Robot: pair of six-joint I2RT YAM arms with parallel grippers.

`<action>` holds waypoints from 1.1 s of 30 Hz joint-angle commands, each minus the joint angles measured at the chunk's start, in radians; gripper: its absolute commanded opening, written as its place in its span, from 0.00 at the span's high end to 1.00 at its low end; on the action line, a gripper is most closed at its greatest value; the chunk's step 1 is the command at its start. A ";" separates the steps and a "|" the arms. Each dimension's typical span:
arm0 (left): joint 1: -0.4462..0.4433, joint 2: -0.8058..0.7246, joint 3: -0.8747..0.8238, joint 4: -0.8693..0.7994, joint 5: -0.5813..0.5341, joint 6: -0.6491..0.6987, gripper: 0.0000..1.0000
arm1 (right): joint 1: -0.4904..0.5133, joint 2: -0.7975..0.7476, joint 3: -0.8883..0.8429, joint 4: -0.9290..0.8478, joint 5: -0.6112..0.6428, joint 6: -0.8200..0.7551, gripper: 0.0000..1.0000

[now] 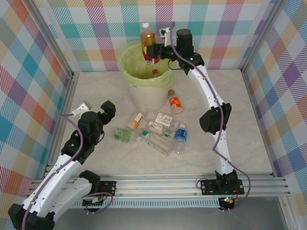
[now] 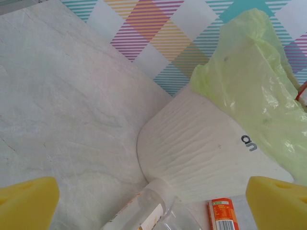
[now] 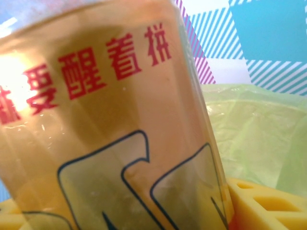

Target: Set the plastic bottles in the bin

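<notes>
The marbled table (image 1: 240,120) carried the whole job. At its far side stood the bin (image 1: 144,93), a white bucket with a yellow-green liner folded over its rim.

The right gripper (image 1: 152,51) hung above the bin's mouth, its yellow fingers (image 3: 268,201) clamped on the amber bottle (image 1: 147,38). The bottle stood upright, white cap on top and red label down among the jaws. From the wrist, its printed side was pressed close, with liner behind it. So the step in hand looked like the drop itself: carried over, not yet let go.

The left gripper (image 2: 153,206) sat high over the table, off to the left of the bin. Its pads were spread wide with nothing between them, and a clear bottle (image 2: 144,208) lay just ahead.

The loose bottles (image 1: 158,132) lay scattered between the arms, close by the bin's foot. Among them were an orange-labelled one (image 1: 176,104) nearest the bucket, a blue-labelled one (image 1: 180,134) and a green-labelled one (image 1: 123,135).

The next move seemed a simple one — part the right fingers while the bottle's base was inside the rim line, so it fell into the liner rather than glancing off the edge.
</notes>
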 commanded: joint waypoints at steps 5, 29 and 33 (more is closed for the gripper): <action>0.018 -0.008 -0.037 -0.026 0.003 -0.043 0.00 | 0.042 0.012 0.030 -0.016 0.071 -0.217 0.28; 0.019 0.033 -0.082 -0.031 0.035 -0.118 0.00 | 0.043 -0.330 -0.350 0.034 0.082 -0.309 0.02; 0.019 0.066 -0.085 -0.098 0.063 -0.175 0.00 | 0.043 -0.475 -0.565 0.130 0.189 -0.245 0.00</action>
